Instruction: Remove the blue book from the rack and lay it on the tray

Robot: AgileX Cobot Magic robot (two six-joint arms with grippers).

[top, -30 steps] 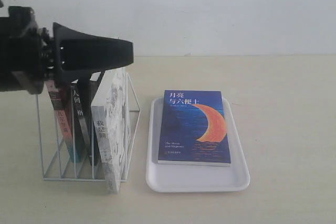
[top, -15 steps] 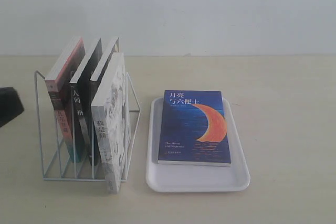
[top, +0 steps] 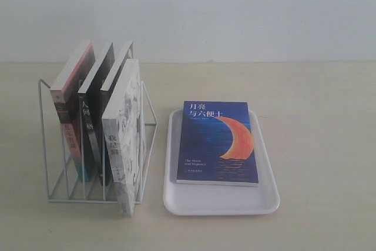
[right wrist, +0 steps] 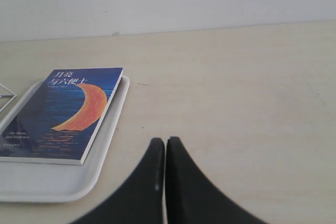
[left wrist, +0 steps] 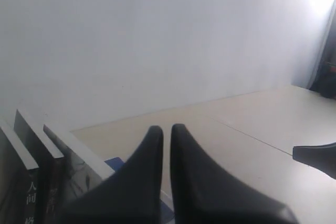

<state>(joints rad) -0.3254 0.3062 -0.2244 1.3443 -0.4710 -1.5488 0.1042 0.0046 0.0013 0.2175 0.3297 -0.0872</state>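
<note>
The blue book [top: 218, 141] with its orange crescent moon lies flat, cover up, on the white tray [top: 220, 204]; both show in the right wrist view too, the blue book [right wrist: 60, 111] on the tray [right wrist: 47, 184]. To its left stands the white wire rack [top: 94, 145] holding several upright books. Neither arm appears in the exterior view. My left gripper [left wrist: 166, 128] is shut with nothing in it, raised near the rack's books. My right gripper [right wrist: 165, 141] is shut and empty over bare table, to the side of the tray.
In the rack stand a white-spined sketch-cover book [top: 123, 145] and black-spined books [top: 88, 127]. A pale wall backs the wooden table [top: 323, 133]. The tip of the other gripper [left wrist: 315, 157] shows in the left wrist view.
The left arm, which loomed over the rack a second ago, has pulled away to the left and out of the exterior view. The book and tray have not moved.
</note>
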